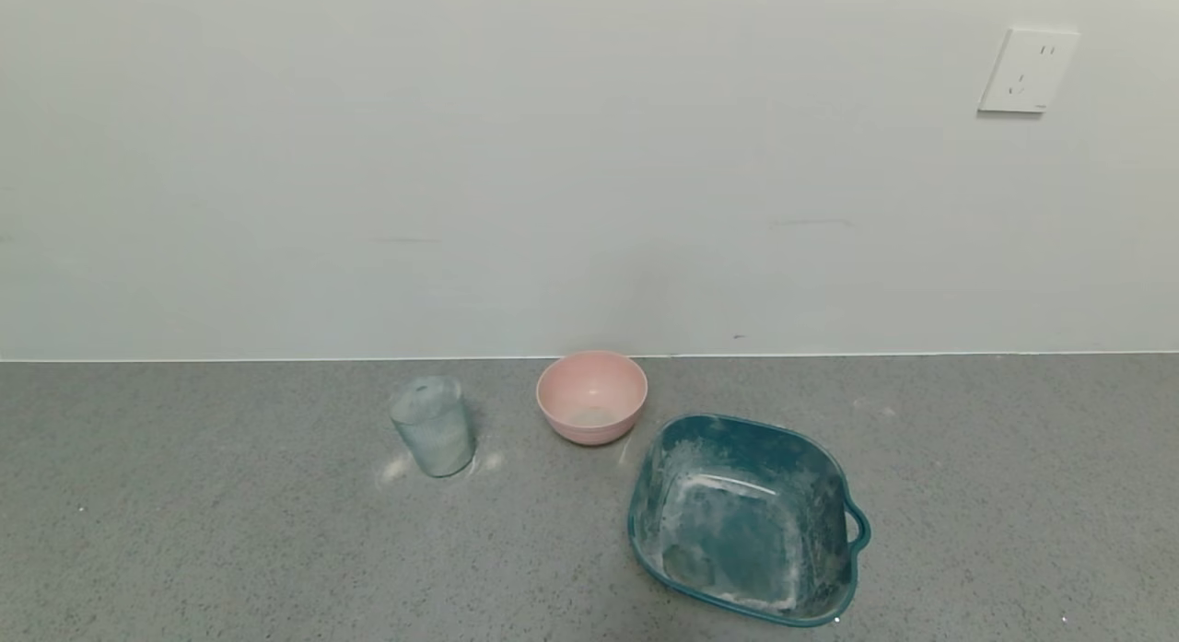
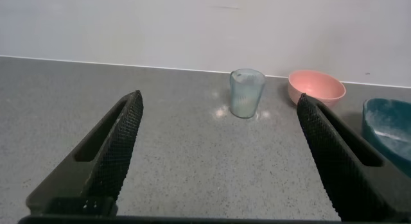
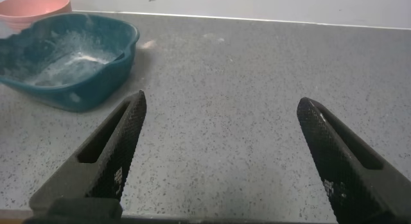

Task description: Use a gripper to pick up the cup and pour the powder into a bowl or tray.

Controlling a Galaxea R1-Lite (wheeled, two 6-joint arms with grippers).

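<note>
The ribbed pale blue-grey cup [image 1: 431, 426] stands upright on the grey counter, dusted white, with light glints beside its base. The pink bowl [image 1: 591, 396] stands to its right near the wall, a little whitish powder [image 1: 589, 415] in its bottom. Neither arm shows in the head view. In the left wrist view my left gripper [image 2: 218, 105] is open and empty, well short of the cup [image 2: 246, 93], with the bowl [image 2: 316, 88] beyond its one finger. My right gripper [image 3: 220, 105] is open and empty over bare counter; the bowl's rim [image 3: 32, 6] shows far off.
A larger teal squarish tub [image 1: 746, 518] with a handle and white powder smears sits right of the bowl toward the front; it also shows in the right wrist view [image 3: 67, 57]. A wall runs behind the counter with a white socket [image 1: 1027, 71].
</note>
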